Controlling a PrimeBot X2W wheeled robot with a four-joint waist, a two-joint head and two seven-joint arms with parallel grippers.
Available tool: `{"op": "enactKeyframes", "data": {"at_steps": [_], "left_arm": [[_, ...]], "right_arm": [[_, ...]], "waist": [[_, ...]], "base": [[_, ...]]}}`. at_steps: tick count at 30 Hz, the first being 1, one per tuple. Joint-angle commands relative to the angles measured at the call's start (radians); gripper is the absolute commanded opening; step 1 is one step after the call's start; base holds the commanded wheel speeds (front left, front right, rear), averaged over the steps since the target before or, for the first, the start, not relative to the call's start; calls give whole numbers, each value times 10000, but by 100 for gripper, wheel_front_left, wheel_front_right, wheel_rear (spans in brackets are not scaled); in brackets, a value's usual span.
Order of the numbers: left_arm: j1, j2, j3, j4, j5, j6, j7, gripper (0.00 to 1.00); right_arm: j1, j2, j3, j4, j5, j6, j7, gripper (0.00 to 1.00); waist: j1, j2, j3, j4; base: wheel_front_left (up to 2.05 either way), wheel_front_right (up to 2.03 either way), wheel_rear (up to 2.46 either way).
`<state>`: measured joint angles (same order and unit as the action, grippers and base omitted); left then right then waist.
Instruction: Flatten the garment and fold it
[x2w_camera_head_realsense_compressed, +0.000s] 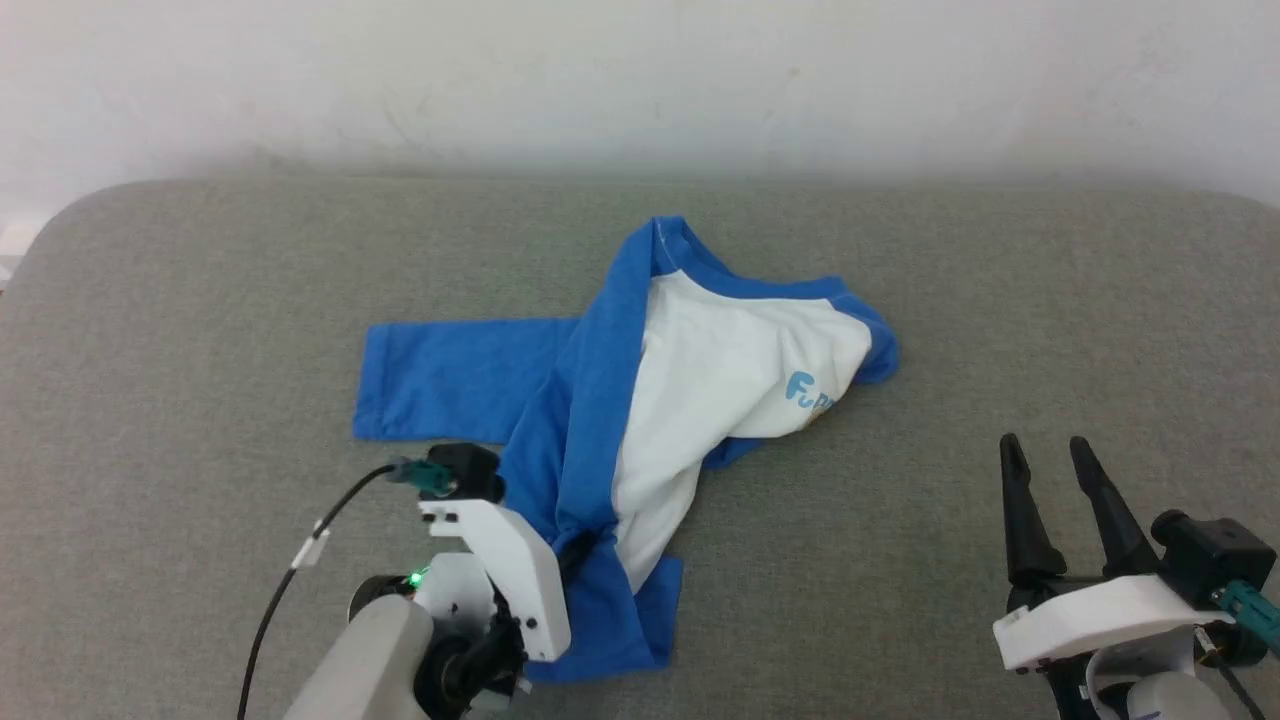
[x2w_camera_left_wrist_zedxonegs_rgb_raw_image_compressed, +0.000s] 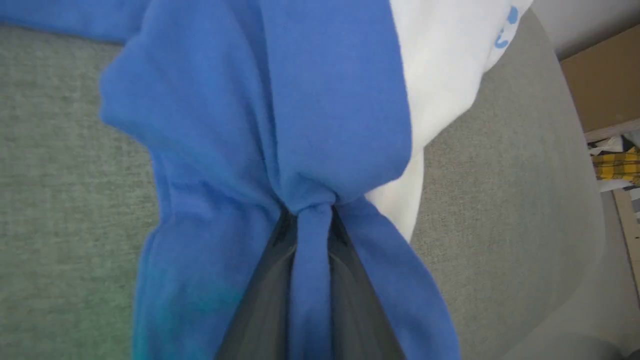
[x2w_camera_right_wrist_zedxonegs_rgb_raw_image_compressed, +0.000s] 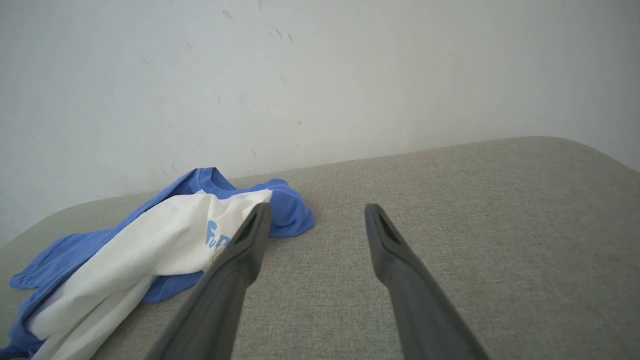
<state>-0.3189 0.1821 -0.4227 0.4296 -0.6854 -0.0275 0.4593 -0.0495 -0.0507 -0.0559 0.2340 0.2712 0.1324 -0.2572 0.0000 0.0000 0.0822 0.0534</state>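
At the near left of the grey padded surface (x2w_camera_head_realsense_compressed: 180, 330), the left gripper (x2w_camera_left_wrist_zedxonegs_rgb_raw_image_compressed: 312, 212) is clamped on a narrow bunch of blue cloth. The garment (x2w_camera_head_realsense_compressed: 720, 360) lies crumpled mid-surface, one blue sleeve flat to the left, its white body twisted over itself. With the right gripper (x2w_camera_head_realsense_compressed: 1045, 445) spread empty well off to the right, a pull by the left alone would likely drag the whole heap rather than spread it, or the thin pinch could slip.

Soft matt cotton garment (x2w_camera_head_realsense_compressed: 700, 370) on coarse woven table (x2w_camera_head_realsense_compressed: 200, 300).
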Motion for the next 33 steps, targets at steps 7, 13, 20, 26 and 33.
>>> {"op": "enactKeyframes", "data": {"at_steps": [7,13,20,26,33], "left_arm": [[211,-315,2226,-1962,-1593,266,-1691,100],[582,62,3583,-2952,-137,742,-5472,100],[1532,60,3444,-2769,2228,1187,-7186,100],[1963,-615,3675,-3192,3208,1128,-7207,100],[1670,-1087,3846,-3489,3574,856,-7209,100]], "right_arm": [[190,5,64,-16,-39,-17,-45,100],[128,5,61,62,-95,-17,-45,100],[26,5,86,556,-45,-17,101,100],[-837,5,-35,1013,-236,-17,1255,100],[-3393,5,-390,2159,-1531,-17,4132,100]], "waist": [[0,0,-178,185],[0,0,-303,79],[0,0,-295,126],[0,0,43,266],[0,0,928,622]], "base": [[0,0,0],[0,0,0],[0,0,0],[0,0,0],[0,0,0]]}}
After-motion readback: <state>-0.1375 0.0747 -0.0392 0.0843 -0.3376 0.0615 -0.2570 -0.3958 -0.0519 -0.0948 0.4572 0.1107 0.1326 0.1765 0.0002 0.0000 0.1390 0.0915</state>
